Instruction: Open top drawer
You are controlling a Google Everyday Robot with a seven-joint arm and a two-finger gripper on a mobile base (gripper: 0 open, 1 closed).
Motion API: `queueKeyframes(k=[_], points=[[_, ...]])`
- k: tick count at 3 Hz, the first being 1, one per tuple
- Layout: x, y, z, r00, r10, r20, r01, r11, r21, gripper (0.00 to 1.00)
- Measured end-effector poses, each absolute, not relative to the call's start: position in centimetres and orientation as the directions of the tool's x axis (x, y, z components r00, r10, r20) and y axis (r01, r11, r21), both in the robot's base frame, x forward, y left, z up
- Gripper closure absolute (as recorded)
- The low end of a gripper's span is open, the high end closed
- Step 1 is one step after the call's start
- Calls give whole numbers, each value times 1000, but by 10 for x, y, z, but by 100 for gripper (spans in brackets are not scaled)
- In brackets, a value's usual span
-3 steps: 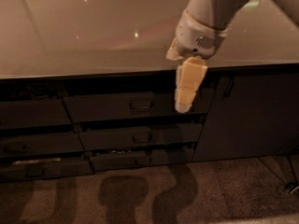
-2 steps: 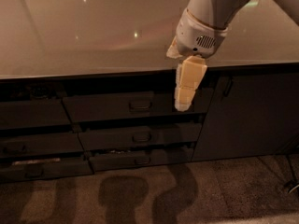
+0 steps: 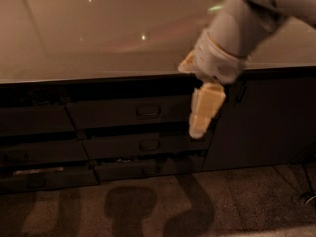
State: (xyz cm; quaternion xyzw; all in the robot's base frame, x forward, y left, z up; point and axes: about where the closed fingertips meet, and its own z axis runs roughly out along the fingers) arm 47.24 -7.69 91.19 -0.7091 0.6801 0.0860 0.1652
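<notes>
Countertop gleams behind the gripper, its grip unreadable; the top drawer handle sits to its left, so this looks like the approach step, with reaching that handle next.

- The countertop, pale and glossy, fills the upper part of the frame from the left edge to the right. Small light spots reflect in it.
- Its front edge runs across the middle of the frame, above the dark cabinet.
- The floor, a speckled carpet, lies along the bottom. The cabinet stands on it, and soft shadows fall at lower centre.
- The gripper hangs right of centre, below the counter's edge, in front of the cabinet.
</notes>
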Motion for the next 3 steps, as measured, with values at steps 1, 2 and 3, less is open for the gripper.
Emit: queueKeyframes(k=[1,2,3], points=[[471,-93,910,68,-911,-407,-986,2,-167,0],[471,-93,910,68,-911,-407,-986,2,-167,0],[486,-100,899,33,-908,-419,-991,23,-129,0]])
